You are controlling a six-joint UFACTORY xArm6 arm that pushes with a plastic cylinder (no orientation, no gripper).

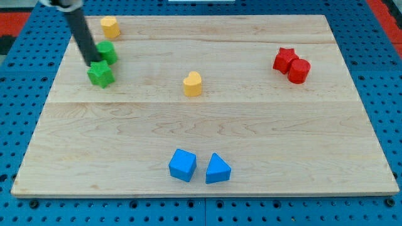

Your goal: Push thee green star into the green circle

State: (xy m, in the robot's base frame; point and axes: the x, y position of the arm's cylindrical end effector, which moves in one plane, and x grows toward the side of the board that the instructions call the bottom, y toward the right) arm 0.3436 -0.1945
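At the surface's (264,125) far left, the rod tool, which has no jaws to open or close, has its tip (92,63) touching the star (100,74), just short of the circle (107,51), so only a last nudge seems left.

Green star (100,75) lies flat on the bench near the view's upper left, just below and slightly left of the green circle (108,52), the two close together or barely touching, with the circle partly hidden on its left side.
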